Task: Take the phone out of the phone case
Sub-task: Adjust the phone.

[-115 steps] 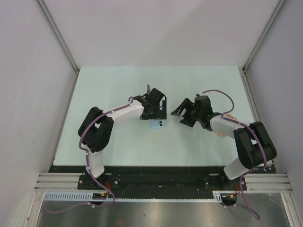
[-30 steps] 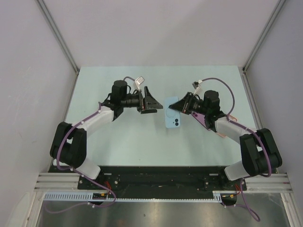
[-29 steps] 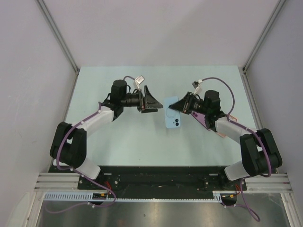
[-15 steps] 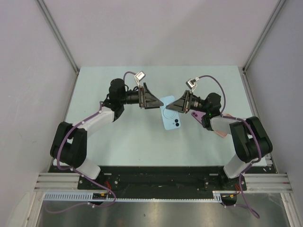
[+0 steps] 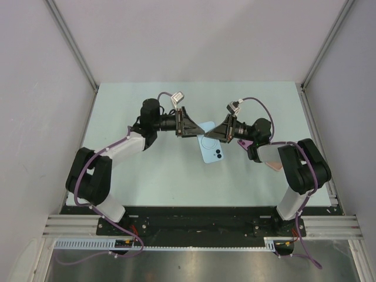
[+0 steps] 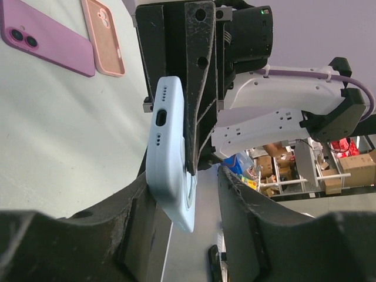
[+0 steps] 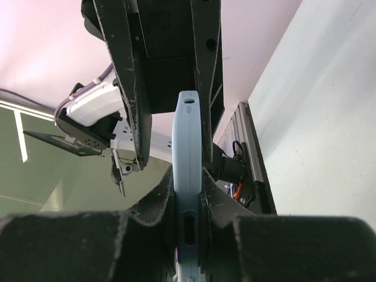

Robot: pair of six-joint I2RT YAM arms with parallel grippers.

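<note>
Aloft over the middle of the table [image 5: 147,176], the blue-cased phone [image 5: 210,148] sits clamped edgewise in the right gripper [image 5: 215,136]. The left gripper [image 5: 195,130], jaws apart, straddles its other end. An off-centre squeeze may twist it loose and drop it.

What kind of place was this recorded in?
Probably a robotics lab test cell: a pale table boxed in by white panels, two arms bolted to a rail at its near edge, storage shelves with boxes beyond.
</note>
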